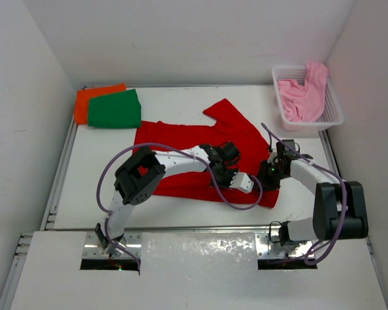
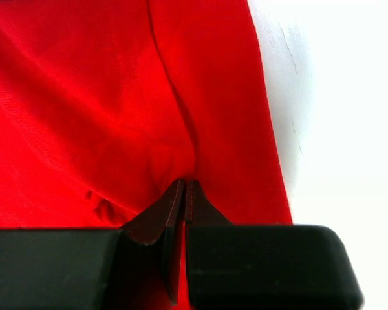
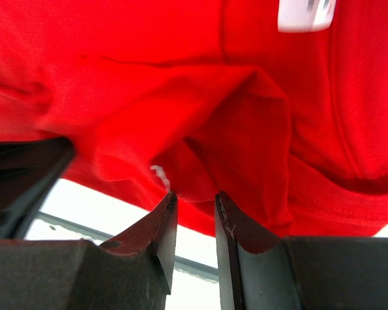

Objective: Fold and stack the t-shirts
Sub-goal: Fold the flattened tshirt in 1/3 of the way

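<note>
1. Mid-fold on the red shirt (image 1: 200, 139), spread rumpled across the middle of the desk (image 1: 90, 187), with one sleeve pointing toward the far edge.
2. Seemingly folded already: orange shirt (image 1: 94, 100) at the far left corner, with the green shirt (image 1: 115, 110) lying partly on top.
3. Not yet begun: pink shirt (image 1: 304, 97), draped loosely in the white basket (image 1: 330, 119) at the far right corner.
4. Left claw (image 2: 184, 194): together, clamped on a small raised ridge of red cloth just beside the shirt's edge, with bare desk next to it.
5. Right claw (image 3: 194, 206): apart by a narrow gap, with nothing clamped. Bunched red fold just beyond the tips.
6. Both claws near each other, low over the near right part of the red shirt.
7. Judged step: taking hold of one end of the red shirt for a fold-over, with one hold made and the other wanting.
8. Next, most likely: ease the right claw onto the bunched fold and close on a clean edge rather than a wad of layers.
9. Then release both holds almost in place, without carrying that end across the shirt.
10. Possible trouble: soft cloth slipping from a shallow pinch, or a lower layer dragged along.
11. Afterward, by the task: place it on the far left pile, then fetch the pink shirt.
</note>
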`<state>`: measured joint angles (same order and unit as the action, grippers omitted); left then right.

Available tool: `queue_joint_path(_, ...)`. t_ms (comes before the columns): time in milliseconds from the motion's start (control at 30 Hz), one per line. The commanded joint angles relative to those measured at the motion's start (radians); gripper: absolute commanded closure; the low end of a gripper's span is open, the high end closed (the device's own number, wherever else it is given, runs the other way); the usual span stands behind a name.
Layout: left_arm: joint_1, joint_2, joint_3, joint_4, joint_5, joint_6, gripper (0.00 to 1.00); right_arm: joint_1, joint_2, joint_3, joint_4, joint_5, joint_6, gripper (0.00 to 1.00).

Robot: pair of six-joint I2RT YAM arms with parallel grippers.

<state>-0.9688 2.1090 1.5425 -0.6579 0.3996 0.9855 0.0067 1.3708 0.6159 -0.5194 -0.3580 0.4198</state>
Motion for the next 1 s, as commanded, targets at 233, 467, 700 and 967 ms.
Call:
queue_joint_path(233, -0.002, -0.055, 0.011, 0.026, 0.008, -0.011, 1.0, 0.076, 0.07, -0.001, 0.055, 0.086, -0.001, 0.66)
queue_joint_path(467, -0.002, -0.055, 0.01, 0.029, 0.008, -0.013, 1.0, 0.087, 0.089, -0.004, 0.085, 0.122, 0.002, 0.82)
queue_joint_path(700, -0.002, -0.057, 0.002, 0.027, -0.002, -0.008, 1.0, 0.087, 0.071, 0.044, 0.044, 0.165, -0.024, 1.0)
queue_joint_path(967, 0.01, -0.061, 0.07, 0.038, 0.011, -0.079, 1.0, 0.085, -0.056, 0.096, -0.128, 0.238, -0.076, 1.0)
